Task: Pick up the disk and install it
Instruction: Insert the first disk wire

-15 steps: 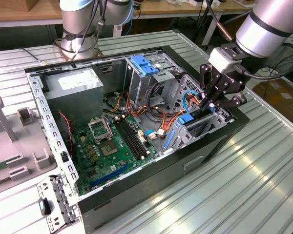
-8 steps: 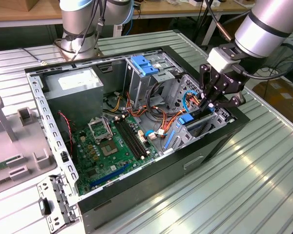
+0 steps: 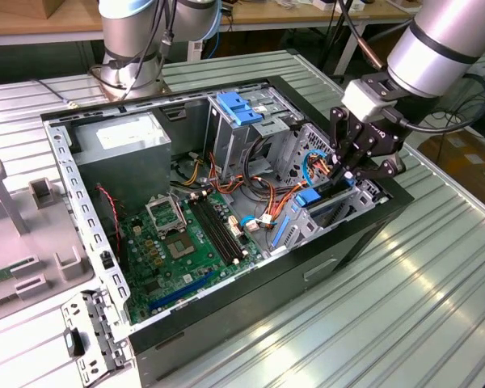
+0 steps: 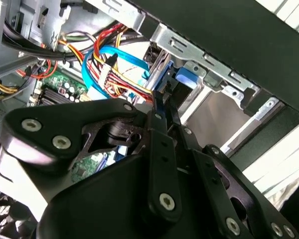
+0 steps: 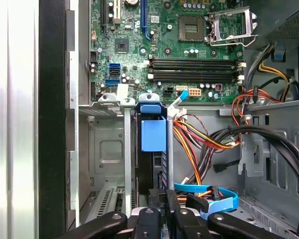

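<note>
The disk (image 5: 157, 167) stands on edge in the drive cage (image 5: 107, 149) at the front corner of the open computer case (image 3: 226, 323). It is a dark slab with a bright blue tab (image 5: 153, 132) and blue side rails. In the exterior view the disk (image 3: 333, 207) sits low in the cage at that view's right, with my gripper (image 3: 345, 179) directly above it. My gripper (image 5: 162, 195) has its fingers (image 5: 172, 201) drawn close together on the disk's near edge. The second wrist view has the black fingers (image 4: 158, 112) reaching into the cage beside the blue tab (image 4: 185, 79).
Bundled red, yellow and orange power wires (image 5: 199, 144) and a flat blue data cable (image 5: 217, 196) run close beside the cage. The motherboard (image 3: 178, 242) lies on the case floor, the power supply (image 3: 121, 145) at the back. A grey moulded plastic piece rests at the exterior view's left.
</note>
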